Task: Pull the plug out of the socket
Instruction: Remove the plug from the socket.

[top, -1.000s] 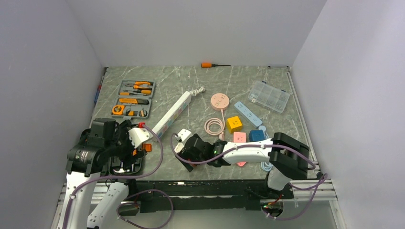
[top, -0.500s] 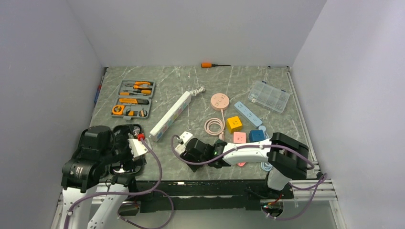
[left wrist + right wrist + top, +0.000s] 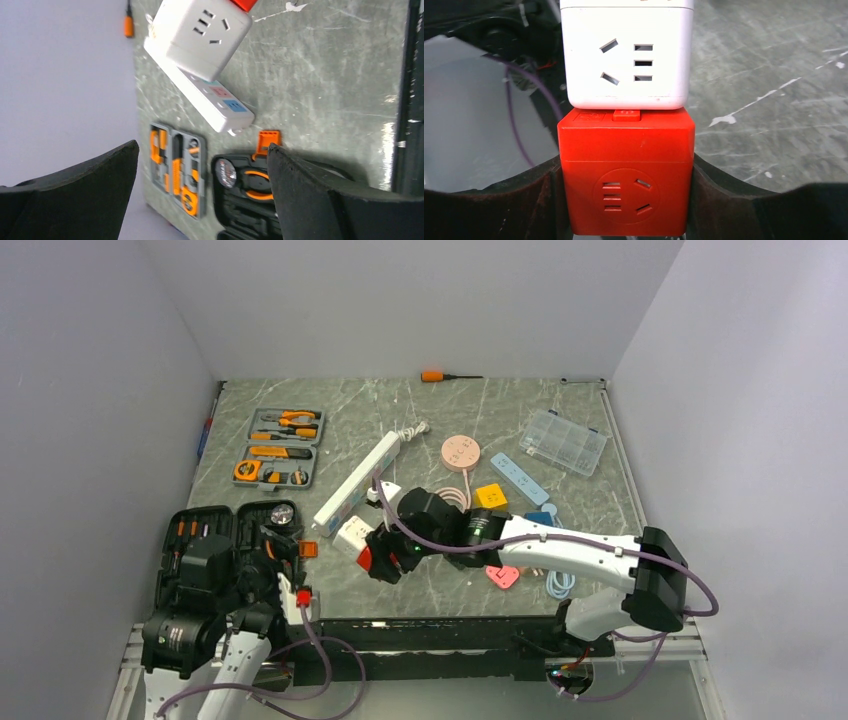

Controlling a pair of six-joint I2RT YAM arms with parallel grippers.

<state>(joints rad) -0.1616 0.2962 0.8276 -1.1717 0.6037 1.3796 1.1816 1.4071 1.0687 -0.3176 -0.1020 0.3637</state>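
Note:
The long white power strip lies slanted at mid-table; its near end with pink and blue marks shows in the left wrist view. My right gripper is shut on a red cube adapter, with its fingers pressed on both sides. A white cube adapter is joined to the red cube's far face. This pair is held in the air near the strip's near end, clear of the strip. My left gripper is open and empty, back near the table's front left.
An open black tool case lies under the left arm, with an orange clip beside it. A grey tool tray is at the back left. A pink disc, a yellow cube, a light-blue strip and a clear organiser box lie to the right.
My right arm has lifted the red and white cubes near the strip's near end. My left arm has turned its gripper, with the fingers still about where they were.

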